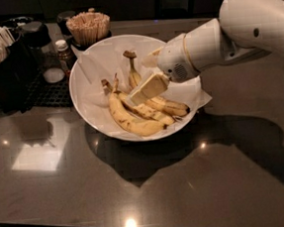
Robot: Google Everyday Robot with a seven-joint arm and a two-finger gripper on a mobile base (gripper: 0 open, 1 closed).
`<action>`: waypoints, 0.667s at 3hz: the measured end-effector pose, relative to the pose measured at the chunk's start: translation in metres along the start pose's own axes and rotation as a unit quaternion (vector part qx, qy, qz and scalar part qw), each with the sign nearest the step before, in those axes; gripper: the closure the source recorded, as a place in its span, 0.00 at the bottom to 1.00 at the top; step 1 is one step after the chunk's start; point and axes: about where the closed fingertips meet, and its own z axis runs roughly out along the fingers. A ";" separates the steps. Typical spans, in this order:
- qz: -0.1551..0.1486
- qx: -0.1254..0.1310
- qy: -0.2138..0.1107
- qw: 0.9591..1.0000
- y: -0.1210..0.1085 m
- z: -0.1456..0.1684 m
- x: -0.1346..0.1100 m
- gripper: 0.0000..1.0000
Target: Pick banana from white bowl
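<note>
In the white bowl (89,102), the tool (149,88) sits over the banana (134,77). Its grip is open. Crowding by the paired bananas (133,122) risks a wrong pick.

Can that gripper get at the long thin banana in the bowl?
Probably yes. The gripper hangs low in the white bowl, right above the banana. Nothing lies on it, though two plumper bananas lie close beside it.

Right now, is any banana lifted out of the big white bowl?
No: the slim speckled yellow banana lies in the glossy white paper-lined bowl beside two plumper bananas, with the robot's cream end effector low above them.
</note>
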 end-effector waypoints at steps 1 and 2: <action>0.002 0.002 0.007 1.000 0.002 0.009 -0.001 0.21; 0.016 0.009 0.015 1.000 -0.004 0.019 0.004 0.23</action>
